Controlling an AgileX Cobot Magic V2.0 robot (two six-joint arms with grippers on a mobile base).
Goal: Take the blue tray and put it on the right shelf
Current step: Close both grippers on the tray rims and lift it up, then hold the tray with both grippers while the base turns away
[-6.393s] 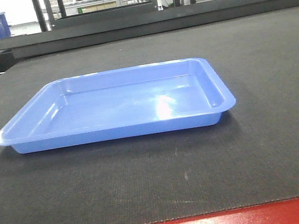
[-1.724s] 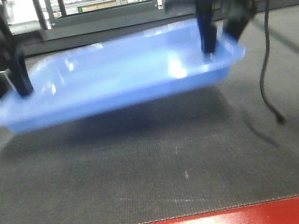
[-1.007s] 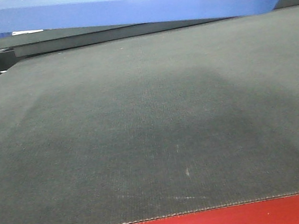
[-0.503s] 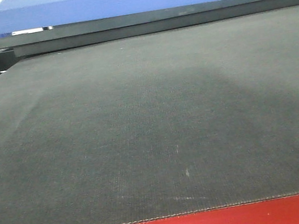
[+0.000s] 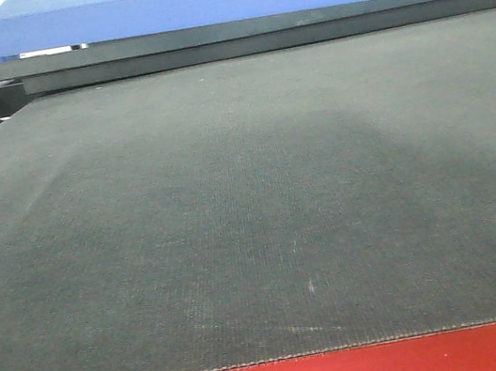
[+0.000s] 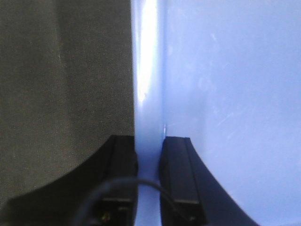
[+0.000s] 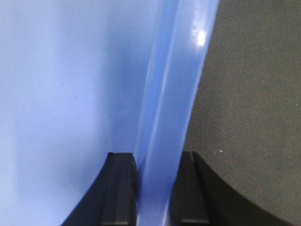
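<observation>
Dark mat [image 5: 256, 232] spreads far under both grippers. I hold the blue tray [image 5: 199, 5] high and level: left gripper [image 6: 149, 147] pinches one rim, right gripper [image 7: 154, 159] pinches the opposite rim. I judge lifting done; carrying to the shelf, not in view, is left.

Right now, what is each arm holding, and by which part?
Both hold the blue tray: left gripper pinches its left rim, right gripper its right rim.

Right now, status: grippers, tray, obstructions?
Left gripper shut on blue tray rim. Right gripper shut on opposite rim. Tray held above dark mat. Right shelf not in view.
</observation>
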